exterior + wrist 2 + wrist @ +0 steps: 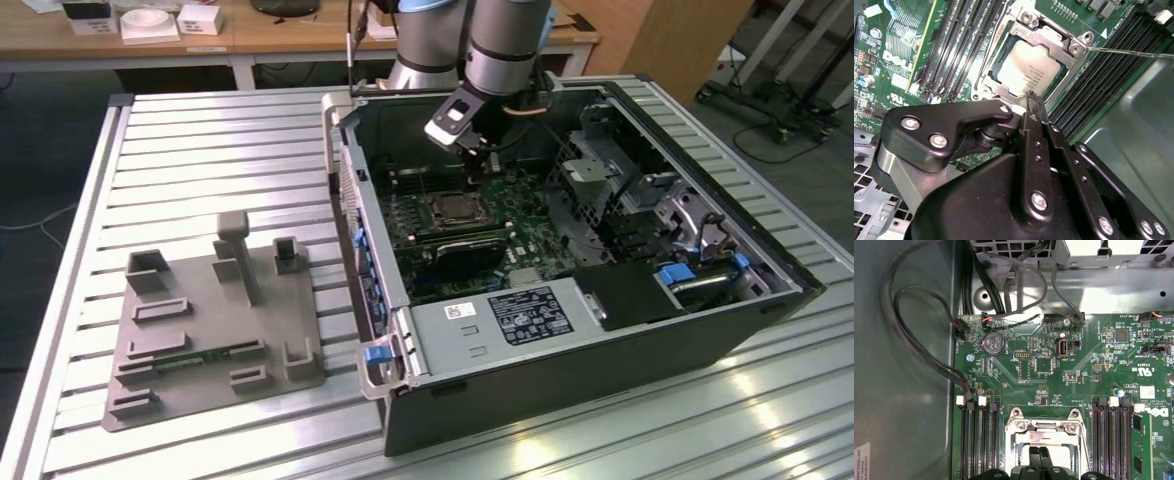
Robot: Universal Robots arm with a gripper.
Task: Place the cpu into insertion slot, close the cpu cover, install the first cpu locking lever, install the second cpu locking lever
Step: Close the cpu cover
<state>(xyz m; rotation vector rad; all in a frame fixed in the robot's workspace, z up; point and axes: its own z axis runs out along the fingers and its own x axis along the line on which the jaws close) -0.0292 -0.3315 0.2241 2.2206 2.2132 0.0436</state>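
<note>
The cpu [1030, 64], a pale silver square, lies seated in the insertion slot [454, 209] on the green board inside the open computer case. The cpu cover [1049, 36], a silver frame, lies down around it; in the first wrist view the cpu cover [1044, 427] sits just beyond my fingertips. My gripper [1034, 99] is shut with nothing in it, its tip right at the socket's near edge. My gripper [479, 178] hangs just above the socket in the exterior view. One thin locking lever [1126, 51] sticks out sideways over the memory slots; another lever [996, 39] runs along the opposite side.
Long black memory slots [979, 440] flank the socket on both sides. Grey cables [919, 340] loop along the case wall. A drive cage [601, 160] and a labelled power supply [527, 315] crowd the case. A grey fixture plate [200, 320] lies on the slatted table at the exterior view's left.
</note>
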